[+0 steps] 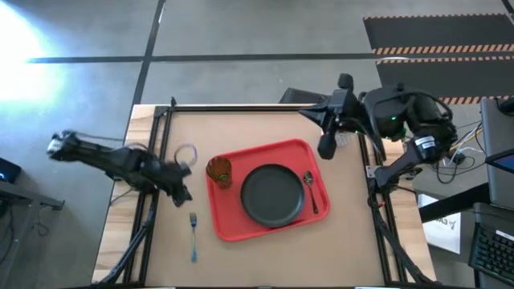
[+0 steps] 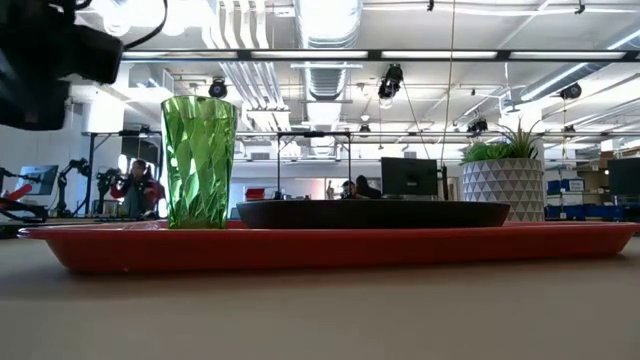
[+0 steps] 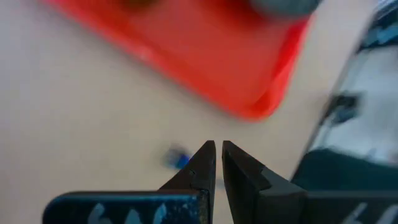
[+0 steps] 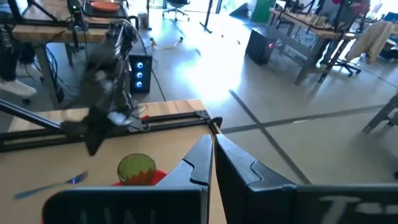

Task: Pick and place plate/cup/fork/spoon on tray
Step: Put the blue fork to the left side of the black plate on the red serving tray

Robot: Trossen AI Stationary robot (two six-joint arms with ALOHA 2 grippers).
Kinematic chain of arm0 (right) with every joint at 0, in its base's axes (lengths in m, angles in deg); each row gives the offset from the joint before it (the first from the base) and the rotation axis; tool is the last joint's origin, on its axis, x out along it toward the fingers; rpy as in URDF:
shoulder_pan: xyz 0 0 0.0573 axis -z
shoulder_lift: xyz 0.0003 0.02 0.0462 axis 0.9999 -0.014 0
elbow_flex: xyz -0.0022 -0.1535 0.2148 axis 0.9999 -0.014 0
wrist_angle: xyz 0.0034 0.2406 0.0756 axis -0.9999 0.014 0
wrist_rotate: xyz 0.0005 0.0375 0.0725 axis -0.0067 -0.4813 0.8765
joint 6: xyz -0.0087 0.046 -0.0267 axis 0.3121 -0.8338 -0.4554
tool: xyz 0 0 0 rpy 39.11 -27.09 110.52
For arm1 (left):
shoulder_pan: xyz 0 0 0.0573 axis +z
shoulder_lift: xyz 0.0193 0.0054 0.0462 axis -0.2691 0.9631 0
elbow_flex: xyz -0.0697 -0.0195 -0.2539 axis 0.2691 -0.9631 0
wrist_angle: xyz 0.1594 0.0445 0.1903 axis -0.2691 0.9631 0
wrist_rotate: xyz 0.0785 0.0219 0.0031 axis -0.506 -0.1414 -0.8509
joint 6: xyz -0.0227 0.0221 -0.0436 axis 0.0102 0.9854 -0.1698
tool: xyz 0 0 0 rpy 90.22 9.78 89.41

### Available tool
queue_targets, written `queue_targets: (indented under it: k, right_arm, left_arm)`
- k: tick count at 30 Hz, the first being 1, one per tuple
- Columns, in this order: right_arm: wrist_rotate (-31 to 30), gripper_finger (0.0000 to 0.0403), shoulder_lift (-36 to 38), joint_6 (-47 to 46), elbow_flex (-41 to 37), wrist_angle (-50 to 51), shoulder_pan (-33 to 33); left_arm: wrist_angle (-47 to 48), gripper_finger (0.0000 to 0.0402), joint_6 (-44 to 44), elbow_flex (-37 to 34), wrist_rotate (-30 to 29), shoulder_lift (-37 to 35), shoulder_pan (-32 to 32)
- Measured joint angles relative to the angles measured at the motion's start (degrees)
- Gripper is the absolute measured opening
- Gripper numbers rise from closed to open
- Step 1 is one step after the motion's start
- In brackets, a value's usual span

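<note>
The red tray lies mid-table. On it rest the black plate, the green cup standing upright at its left end, and the dark spoon right of the plate. The blue-handled fork lies on the table left of the tray. My left gripper is shut and empty above the table, just beyond the fork; the fork shows blurred in the left wrist view. My right gripper is shut and empty, raised beyond the tray's far right corner.
A white pot with a green plant stands behind the tray in the low view. A loop of my left arm's cable hangs left of the cup. Bare table lies near the front edge and left of the tray.
</note>
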Motion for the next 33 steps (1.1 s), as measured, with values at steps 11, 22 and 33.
queue_targets:
  k: [11, 22, 33]
  right_arm:
    - [0.2, 0.0009, -1.4, 3.3, 0.0, 1.5, 0.0]
    - [5.3, 0.0009, -2.4, 4.8, 0.0, 2.8, 0.0]
    - [5.2, 0.0009, -2.3, 4.8, 0.0, 6.0, 0.0]
  left_arm:
    - [-0.7, 0.0011, -27.3, 3.5, -10.3, 14.6, -21.7]
    - [-13.2, 0.0066, -30.9, 3.5, -9.3, 22.7, -23.7]
    - [-16.3, 0.0165, -42.4, 3.3, 7.0, 29.0, -24.5]
